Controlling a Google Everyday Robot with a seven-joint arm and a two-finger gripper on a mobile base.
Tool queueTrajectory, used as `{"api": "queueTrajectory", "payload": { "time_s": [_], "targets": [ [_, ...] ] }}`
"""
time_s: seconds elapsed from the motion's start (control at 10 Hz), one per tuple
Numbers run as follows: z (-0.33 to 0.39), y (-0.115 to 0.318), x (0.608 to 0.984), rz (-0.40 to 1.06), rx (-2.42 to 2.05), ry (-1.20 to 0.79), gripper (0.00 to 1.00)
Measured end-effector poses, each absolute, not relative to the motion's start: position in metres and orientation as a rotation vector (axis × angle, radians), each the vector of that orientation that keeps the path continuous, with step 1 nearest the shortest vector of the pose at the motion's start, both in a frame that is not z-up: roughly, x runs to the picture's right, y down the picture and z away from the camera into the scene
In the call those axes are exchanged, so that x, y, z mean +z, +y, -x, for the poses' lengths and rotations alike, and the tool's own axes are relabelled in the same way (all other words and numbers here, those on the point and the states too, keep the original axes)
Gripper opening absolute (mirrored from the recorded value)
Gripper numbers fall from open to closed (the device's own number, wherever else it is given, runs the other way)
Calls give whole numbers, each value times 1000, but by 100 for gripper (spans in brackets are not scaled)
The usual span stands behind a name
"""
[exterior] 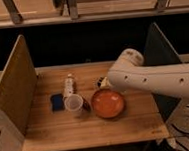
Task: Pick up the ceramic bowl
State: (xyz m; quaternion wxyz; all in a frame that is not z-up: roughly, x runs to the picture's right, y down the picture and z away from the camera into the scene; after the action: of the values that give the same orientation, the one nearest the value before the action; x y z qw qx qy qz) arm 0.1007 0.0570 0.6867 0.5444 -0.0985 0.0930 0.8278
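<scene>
One ceramic bowl (108,103); left of it one translucent cup (73,104), one blue sponge (57,102), one bottle (68,85); behind it one white arm (153,79) hides the gripper, so I cannot tell its opening

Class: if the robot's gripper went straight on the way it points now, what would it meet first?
Hard to say: the gripper is hidden behind the white arm, just behind the orange bowl. If it points down, probably the bowl's far rim.

front edge: bare table (93,133) all along, easy way in
left edge: wooden panel (14,90) walls it off
right edge: dark panel (161,53), with the arm (154,82) hanging over that back corner
middle: bottle (69,85), cup (73,104), ceramic bowl (108,103) bunched tight
gripper: hidden behind arm near back edge
</scene>
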Motion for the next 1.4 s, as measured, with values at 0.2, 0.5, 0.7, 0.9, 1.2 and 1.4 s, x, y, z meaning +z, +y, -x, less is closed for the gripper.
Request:
{"api": "queueTrajectory", "payload": {
  "time_s": [0.2, 0.5, 0.7, 0.9, 1.2, 1.4],
  "targets": [
    [-101, 58, 686, 233, 1966, 211, 65],
    [-103, 67, 723, 278, 1947, 228, 65],
    [-111, 81, 763, 328, 1950, 264, 65],
    [-105, 89, 807, 404, 1930, 282, 65],
    [-64, 71, 847, 517, 1881, 228, 65],
    [-45, 64, 856, 559, 1865, 198, 65]
  ]
}}
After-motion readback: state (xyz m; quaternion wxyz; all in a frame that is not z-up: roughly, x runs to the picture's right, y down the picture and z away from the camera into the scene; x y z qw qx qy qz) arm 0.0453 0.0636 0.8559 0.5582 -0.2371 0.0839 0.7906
